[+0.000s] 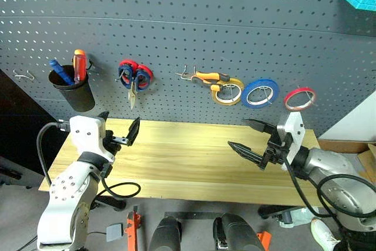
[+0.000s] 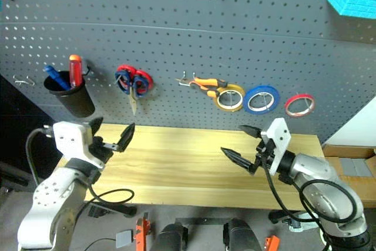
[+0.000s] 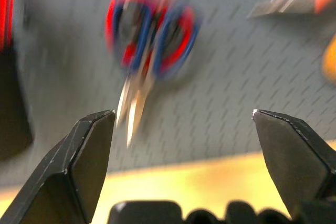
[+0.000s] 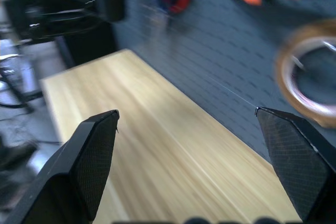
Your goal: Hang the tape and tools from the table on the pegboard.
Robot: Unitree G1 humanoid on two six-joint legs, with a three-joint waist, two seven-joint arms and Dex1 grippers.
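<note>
both grippers: left gripper [image 1: 120, 129] and right gripper [image 1: 254, 137] wide open, holding nothing, over the table [image 1: 182, 163]
tabletop: bare wood, no tool lying on it
red tape [image 1: 299, 99]: on the pegboard [image 1: 176, 33], far right, just beyond the right gripper
blue-handled scissors [image 1: 134, 78]: hanging blades down, far of the left gripper
pliers [image 1: 205, 77]: lying level on a hook, mid-board
screwdriver [image 1: 79, 64]: upright in the black cup [image 1: 74, 91]
judgement: task looks finished
</note>
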